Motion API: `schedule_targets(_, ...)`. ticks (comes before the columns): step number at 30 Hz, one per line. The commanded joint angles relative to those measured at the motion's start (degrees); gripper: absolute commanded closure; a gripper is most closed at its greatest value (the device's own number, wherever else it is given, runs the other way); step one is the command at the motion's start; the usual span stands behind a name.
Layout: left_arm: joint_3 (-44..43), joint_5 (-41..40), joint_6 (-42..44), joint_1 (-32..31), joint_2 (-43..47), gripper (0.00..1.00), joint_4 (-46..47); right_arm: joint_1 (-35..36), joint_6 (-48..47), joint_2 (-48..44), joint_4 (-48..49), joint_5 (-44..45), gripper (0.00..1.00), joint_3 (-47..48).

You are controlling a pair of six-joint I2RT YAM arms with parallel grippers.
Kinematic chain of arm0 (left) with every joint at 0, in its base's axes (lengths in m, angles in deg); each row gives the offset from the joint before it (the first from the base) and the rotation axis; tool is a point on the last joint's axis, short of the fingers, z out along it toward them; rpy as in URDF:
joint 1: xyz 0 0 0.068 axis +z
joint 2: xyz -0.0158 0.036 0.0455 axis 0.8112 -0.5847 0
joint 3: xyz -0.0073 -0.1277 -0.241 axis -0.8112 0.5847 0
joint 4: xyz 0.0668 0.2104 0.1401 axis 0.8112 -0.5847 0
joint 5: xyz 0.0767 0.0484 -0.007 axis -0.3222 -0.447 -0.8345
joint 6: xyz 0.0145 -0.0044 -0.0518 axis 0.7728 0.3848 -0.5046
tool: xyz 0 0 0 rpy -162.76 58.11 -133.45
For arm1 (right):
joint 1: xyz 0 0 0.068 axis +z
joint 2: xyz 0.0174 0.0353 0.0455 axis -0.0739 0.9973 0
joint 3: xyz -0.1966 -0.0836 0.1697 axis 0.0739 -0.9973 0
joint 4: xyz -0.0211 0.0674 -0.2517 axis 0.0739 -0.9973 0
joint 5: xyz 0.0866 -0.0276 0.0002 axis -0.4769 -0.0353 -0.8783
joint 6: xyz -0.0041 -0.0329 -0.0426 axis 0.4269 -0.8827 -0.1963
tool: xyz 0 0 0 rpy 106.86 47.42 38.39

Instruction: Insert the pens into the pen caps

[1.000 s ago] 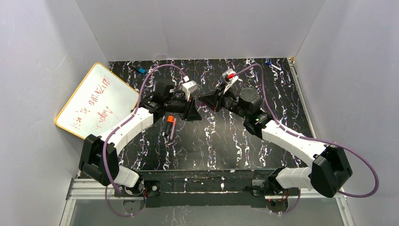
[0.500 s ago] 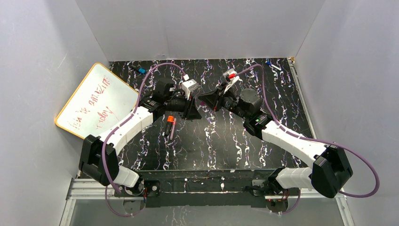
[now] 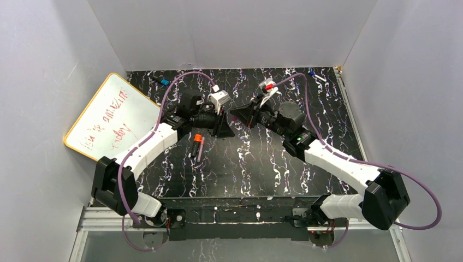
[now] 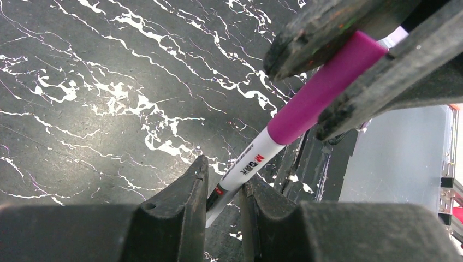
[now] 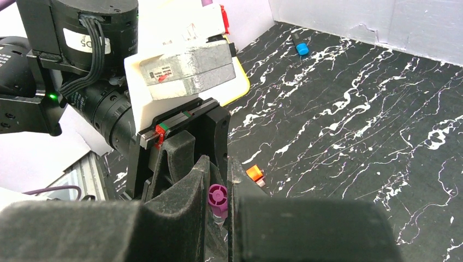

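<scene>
My left gripper [image 4: 224,188] is shut on the white barrel of a pen [image 4: 248,164]. A magenta cap [image 4: 322,90] sits on the pen's far end, and my right gripper [image 5: 218,180] is shut on that cap [image 5: 217,195]. Both grippers meet nose to nose above the table's middle, left gripper [image 3: 225,127] and right gripper [image 3: 238,114]. A black pen with a red-orange end [image 3: 195,144] and a magenta pen [image 3: 201,148] lie side by side on the table below the left gripper. The red-orange end [image 5: 254,173] also shows in the right wrist view.
A whiteboard [image 3: 112,117] with a yellow rim leans at the left wall. A blue-capped item [image 3: 162,81] lies at the far left and small blue and white pieces [image 3: 314,73] at the far right corner. White walls enclose the black marbled table [image 3: 273,158].
Both grippers have risen slightly and stayed pressed together with the pen and cap between them. The pens on the table have not moved.
</scene>
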Motion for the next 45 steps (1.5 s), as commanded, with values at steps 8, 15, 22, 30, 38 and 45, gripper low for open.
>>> schedule_targets(8,-8.8,-8.0,-7.8,2.8,3.8,1.00,24.5,10.5,3.4,2.1,-27.0,-21.1,0.98,-3.3)
schedule_targets(15,-8.1,-8.1,-7.3,2.8,4.2,1.00,23.9,10.6,3.5,2.3,-27.5,-20.3,0.98,-4.1)
schedule_targets(22,-2.3,-7.8,-7.9,2.8,5.0,1.00,25.4,10.6,2.7,1.5,-28.6,-15.2,0.94,-1.9)
schedule_targets(30,5.5,-7.9,-6.3,2.8,7.6,1.00,23.3,10.5,1.5,5.7,-28.9,-8.6,0.53,4.0)
schedule_targets(38,13.9,-6.2,-8.3,1.2,8.5,1.00,24.7,1.3,0.2,6.6,-23.2,1.9,0.26,15.5)
schedule_targets(45,18.3,-21.4,-10.8,-5.5,4.3,1.00,17.7,-7.5,-0.7,0.9,-24.6,0.7,0.23,17.4)
